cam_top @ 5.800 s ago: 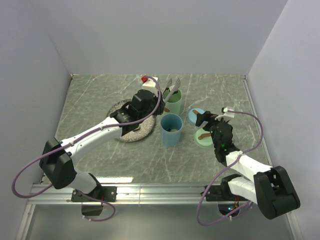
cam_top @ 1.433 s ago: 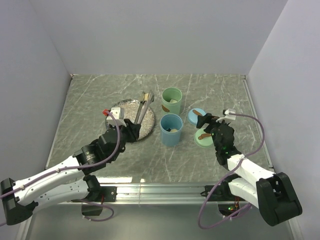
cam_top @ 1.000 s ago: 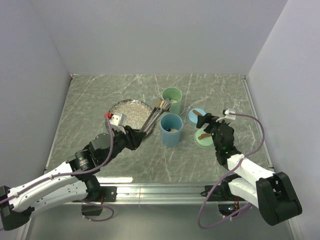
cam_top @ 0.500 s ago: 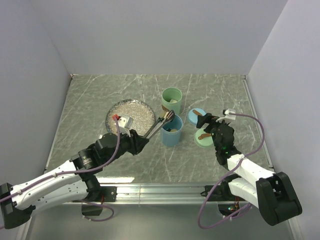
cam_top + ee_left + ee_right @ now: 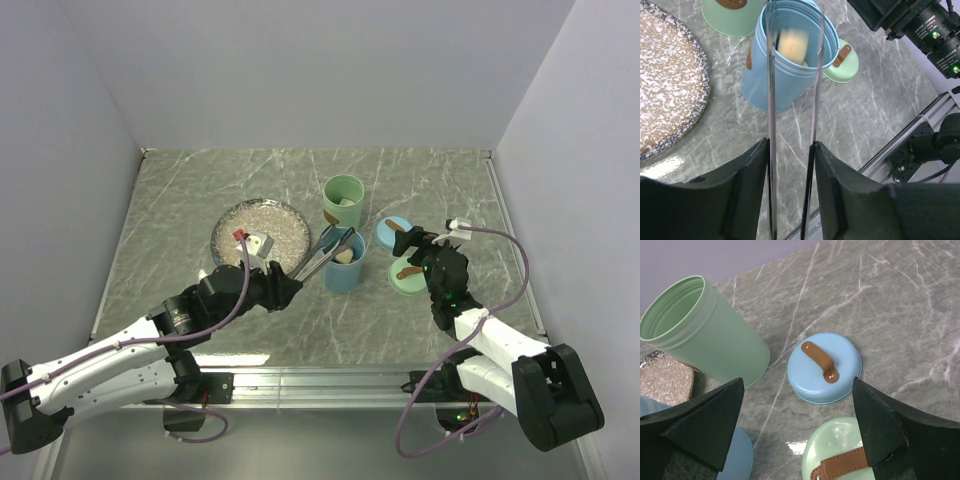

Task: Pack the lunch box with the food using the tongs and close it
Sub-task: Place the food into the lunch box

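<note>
The lunch box is two open round tins, a blue tin point(image 5: 342, 265) point(image 5: 785, 65) and a green tin point(image 5: 343, 200) point(image 5: 700, 335). My left gripper point(image 5: 288, 288) point(image 5: 790, 145) holds the slim silver tongs point(image 5: 322, 262) point(image 5: 771, 100). The tongs' arms are spread and their tips reach over the blue tin's mouth. A beige piece of food point(image 5: 792, 45) point(image 5: 345, 256), blurred, is inside that mouth between the tips. My right gripper point(image 5: 425, 250) point(image 5: 797, 435) hangs open over the two lids, holding nothing.
A speckled plate point(image 5: 258, 228) point(image 5: 665, 90) lies left of the tins with no food showing on it. A blue lid point(image 5: 395, 232) point(image 5: 825, 367) and a green lid point(image 5: 408, 275) point(image 5: 840, 455), both with brown handles, lie right of the tins.
My left arm swung the tongs from the green tin over to the blue tin. The tongs' arms have spread, and the beige piece still sits in the tin's mouth. The right arm stayed still.
</note>
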Controlling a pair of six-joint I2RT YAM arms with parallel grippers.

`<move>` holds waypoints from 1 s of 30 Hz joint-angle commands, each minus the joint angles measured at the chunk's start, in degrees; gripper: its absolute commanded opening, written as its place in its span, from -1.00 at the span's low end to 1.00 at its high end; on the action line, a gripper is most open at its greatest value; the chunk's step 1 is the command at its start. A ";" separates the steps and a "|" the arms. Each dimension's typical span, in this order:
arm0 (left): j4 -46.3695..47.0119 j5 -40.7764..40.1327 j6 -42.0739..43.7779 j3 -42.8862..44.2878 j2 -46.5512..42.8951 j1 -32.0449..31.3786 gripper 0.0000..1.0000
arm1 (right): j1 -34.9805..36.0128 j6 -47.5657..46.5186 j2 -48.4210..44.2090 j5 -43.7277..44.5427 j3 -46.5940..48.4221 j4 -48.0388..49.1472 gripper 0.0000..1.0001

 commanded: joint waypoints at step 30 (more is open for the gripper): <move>11.62 -10.90 7.14 8.84 4.08 2.24 -0.11 | 0.43 -0.14 2.45 0.43 3.62 2.70 0.90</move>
